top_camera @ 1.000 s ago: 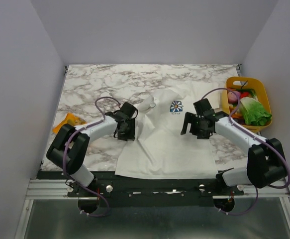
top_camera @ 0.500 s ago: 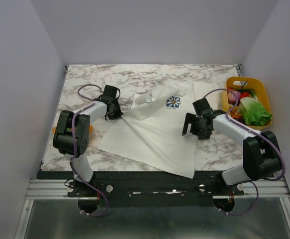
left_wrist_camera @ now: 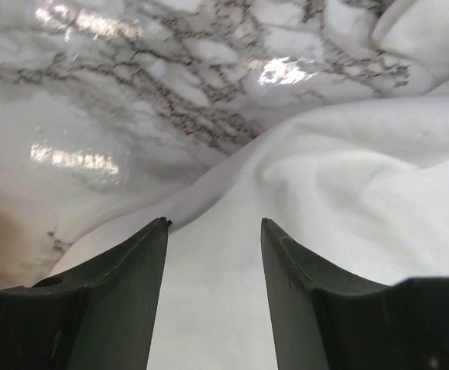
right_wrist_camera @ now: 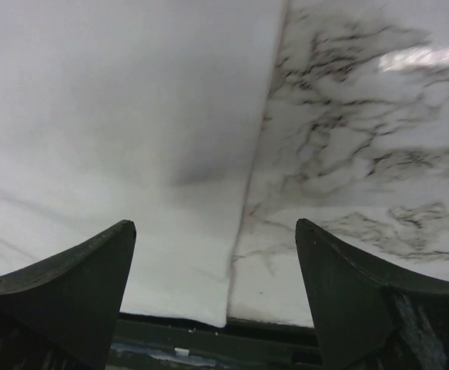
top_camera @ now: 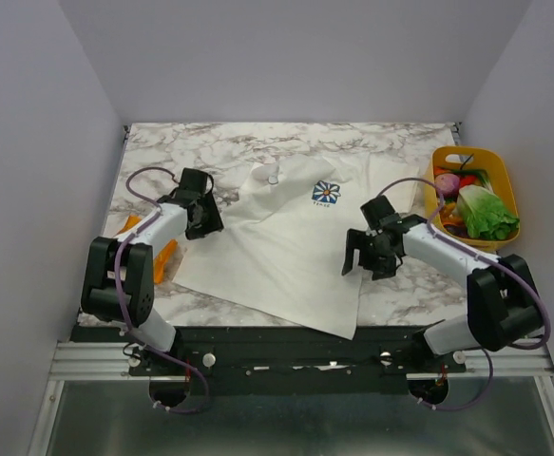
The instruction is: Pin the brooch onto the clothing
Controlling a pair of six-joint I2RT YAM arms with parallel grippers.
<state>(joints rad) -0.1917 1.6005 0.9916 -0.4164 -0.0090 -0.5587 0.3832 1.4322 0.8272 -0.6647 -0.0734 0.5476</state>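
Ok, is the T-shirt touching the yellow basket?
Apart. The top view shows a strip of marble table between the T-shirt and the yellow basket.

we see the left arm (top_camera: 158, 224) folded at the left of the overhead view, its elbow raised near the lower left and its forearm reaching up and to the right. the left gripper (top_camera: 200, 211) sits at centre left, tipped downward. from its own wrist the left gripper (left_wrist_camera: 214, 223) shows two dark fingers (left_wrist_camera: 124, 293) parted, a clear gap between them. the right arm (top_camera: 438, 250) stretches from lower right toward the centre, and the right gripper (top_camera: 365, 261) points down and left, spread wide.
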